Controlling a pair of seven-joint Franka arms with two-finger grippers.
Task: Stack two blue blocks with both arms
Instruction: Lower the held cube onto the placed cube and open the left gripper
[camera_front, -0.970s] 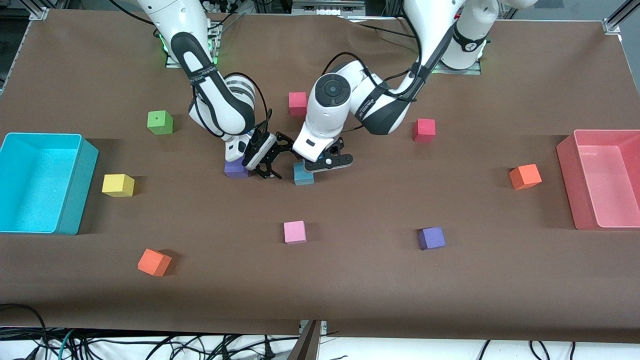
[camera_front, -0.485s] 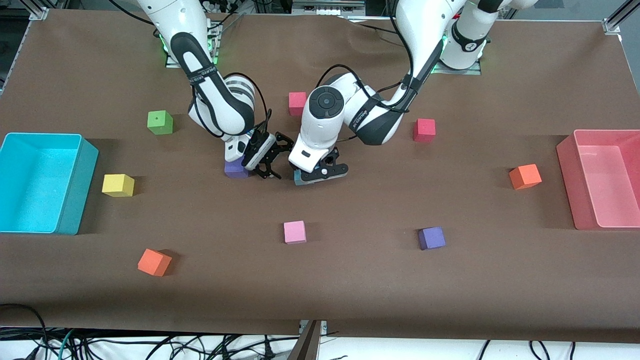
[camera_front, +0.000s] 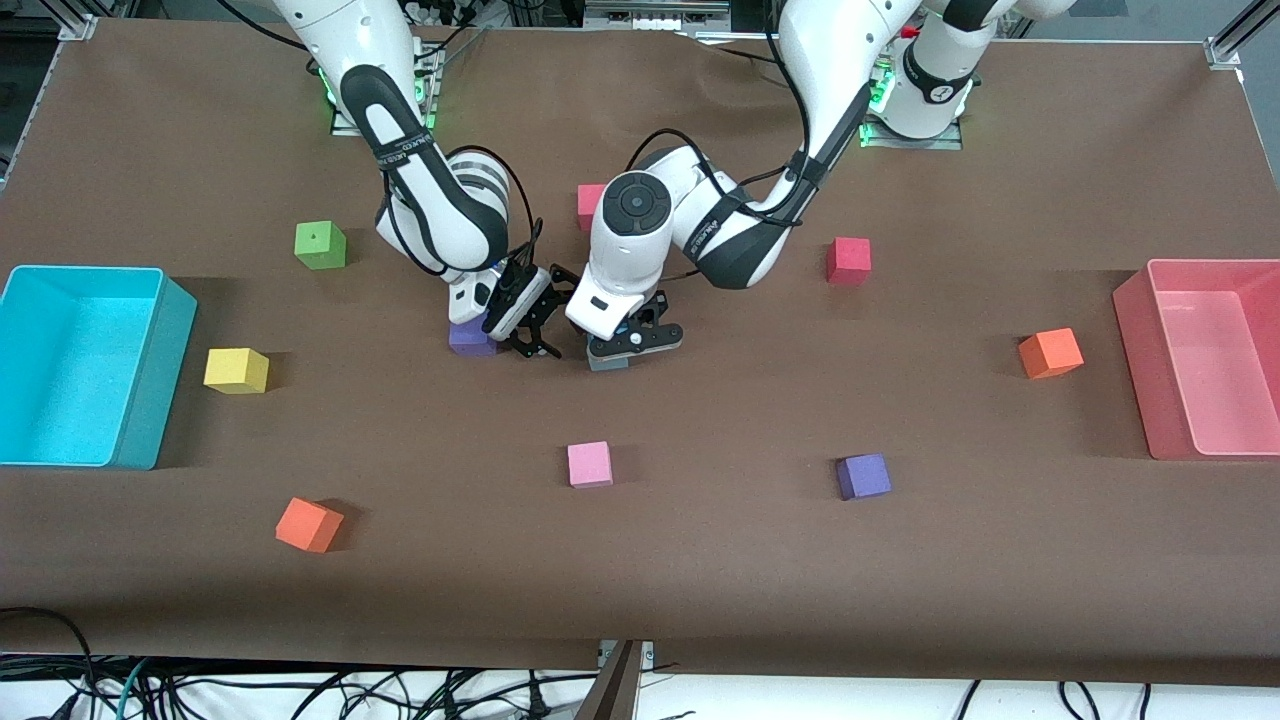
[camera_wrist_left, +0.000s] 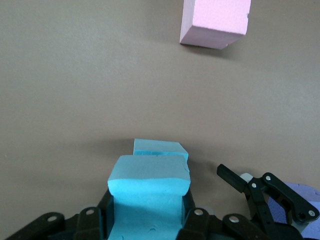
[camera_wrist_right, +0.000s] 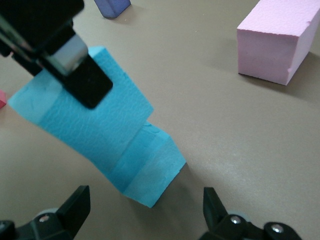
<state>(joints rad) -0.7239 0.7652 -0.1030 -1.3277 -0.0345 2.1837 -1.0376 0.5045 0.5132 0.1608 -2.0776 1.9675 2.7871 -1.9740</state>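
My left gripper (camera_front: 628, 345) is shut on a blue block (camera_wrist_left: 149, 192), which hides under the hand in the front view. It holds that block right on top of the second blue block (camera_front: 606, 362), slightly offset and skewed; I cannot tell if it rests fully. The lower block also shows in the left wrist view (camera_wrist_left: 160, 148) and the right wrist view (camera_wrist_right: 150, 172), under the held block (camera_wrist_right: 85, 117). My right gripper (camera_front: 528, 328) is open and empty, low beside the pair on the right arm's side, fingers (camera_wrist_right: 75, 206) wide apart.
A purple cube (camera_front: 470, 339) lies right by my right gripper. A pink cube (camera_front: 589, 464) and another purple cube (camera_front: 863, 476) lie nearer the camera. Red cubes (camera_front: 848, 260), orange cubes (camera_front: 1050, 352), yellow and green cubes are scattered. A cyan bin (camera_front: 150, 400) and pink bin (camera_front: 1135, 360) stand at the ends.
My left gripper has carried its blue block toward the right arm's end, coming over the lower blue block and covering most of it. The right gripper has stayed put.
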